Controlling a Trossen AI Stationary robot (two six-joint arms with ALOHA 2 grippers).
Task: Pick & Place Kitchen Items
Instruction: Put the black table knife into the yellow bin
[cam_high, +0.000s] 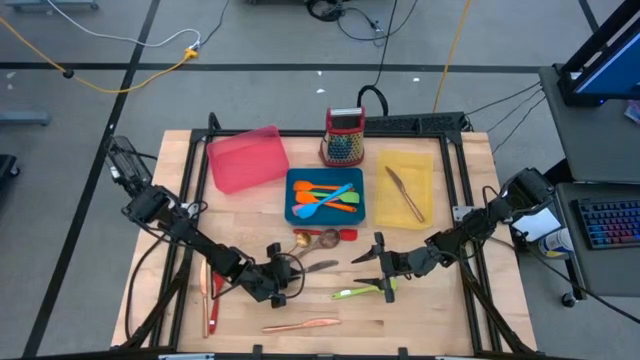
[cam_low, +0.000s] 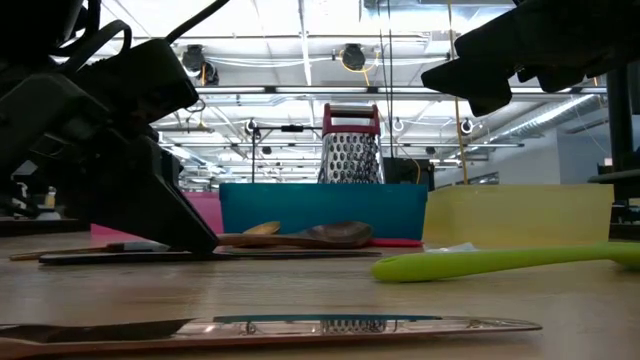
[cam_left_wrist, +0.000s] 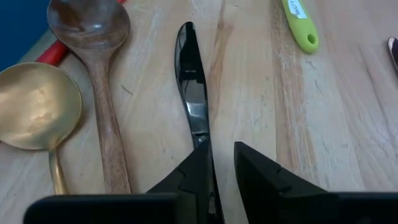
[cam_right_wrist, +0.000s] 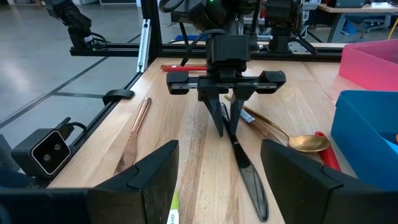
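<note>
Left wrist view: left gripper (cam_left_wrist: 222, 171) low over the table, fingers slightly parted astride the handle of a dark steel knife (cam_left_wrist: 191, 81) lying flat beside a wooden spoon (cam_left_wrist: 93, 37) and a gold spoon (cam_left_wrist: 37, 106). Looks like the start of a pick, or a let-go; cannot say which. Next likely: close firmly on the handle, lift. Right gripper (cam_high: 378, 265) spread wide, empty, above a green utensil (cam_high: 358, 292). Knife handle end hidden under the fingers.

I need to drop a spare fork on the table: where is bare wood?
Bare wood lies left of the pink tray and right of the green spatula, below the yellow tray. It is crowded below the blue tray, around the steel knife.
</note>
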